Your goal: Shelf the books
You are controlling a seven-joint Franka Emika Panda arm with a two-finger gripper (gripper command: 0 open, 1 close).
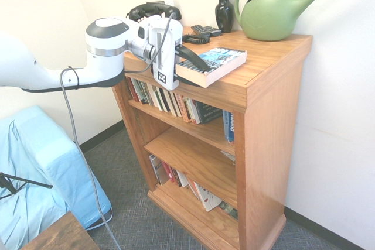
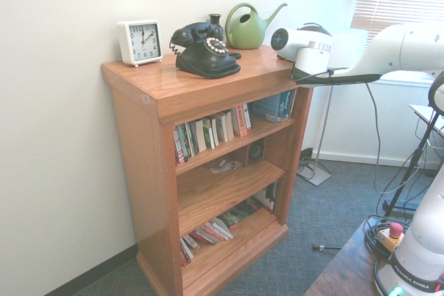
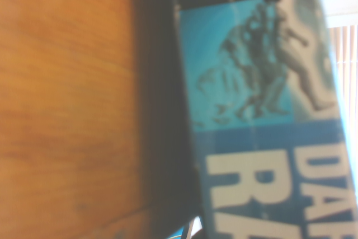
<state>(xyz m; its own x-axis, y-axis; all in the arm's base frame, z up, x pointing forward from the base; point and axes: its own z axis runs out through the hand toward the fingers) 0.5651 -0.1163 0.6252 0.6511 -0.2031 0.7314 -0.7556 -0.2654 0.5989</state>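
I am reaching in from the left of the first exterior view toward an oak-coloured wooden bookcase (image 1: 266, 115) that is standing against a white wall on grey carpet. Going left to right along its top, a black rotary telephone (image 1: 153, 10) is sitting at the back, then a small dark glazed vase (image 1: 224, 11), then a green plastic watering can (image 1: 272, 10) with a long spout. In the second exterior view a white square alarm clock (image 2: 140, 41) is standing at the far end of the same top. Below, rows of books with dark, white and red spines (image 1: 170, 99) are leaning on the upper shelf, and more are lying slumped on the bottom one. A pale blue cloth-covered seat (image 1: 41, 174) is filling the lower left corner.

My gripper (image 1: 188, 64) is pointing almost level at the front edge of the top board. The thick paperback with the blue-teal pictured cover and cream page edges (image 1: 214, 65) is lying there, tilted, its near end between my two dark fingers, one over the cover and one under it; they are standing partly closed around it.

In the wrist view the cover is blurred and cut off, with only pieces of white lettering showing. From the second exterior view my arm is hiding the gripper and the book.
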